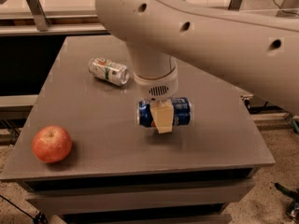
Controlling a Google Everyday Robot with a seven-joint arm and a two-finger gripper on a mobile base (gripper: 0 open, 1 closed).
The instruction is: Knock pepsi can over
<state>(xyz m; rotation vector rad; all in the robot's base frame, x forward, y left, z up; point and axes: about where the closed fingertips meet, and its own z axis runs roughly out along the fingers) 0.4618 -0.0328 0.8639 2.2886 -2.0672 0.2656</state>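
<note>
The dark blue pepsi can (182,112) lies on its side near the middle of the grey table (219,143), its long axis running left to right. My gripper (163,120) hangs straight down from the white arm (154,64) directly over the can. Its beige tip sits in front of the can's middle and hides that part. The can's two ends show on either side of the gripper.
A white-and-green can (109,71) lies on its side at the back left of the table. A red apple (52,144) sits near the front left corner. The table's front edge and right edge are well away from the pepsi can. A rail runs behind the table.
</note>
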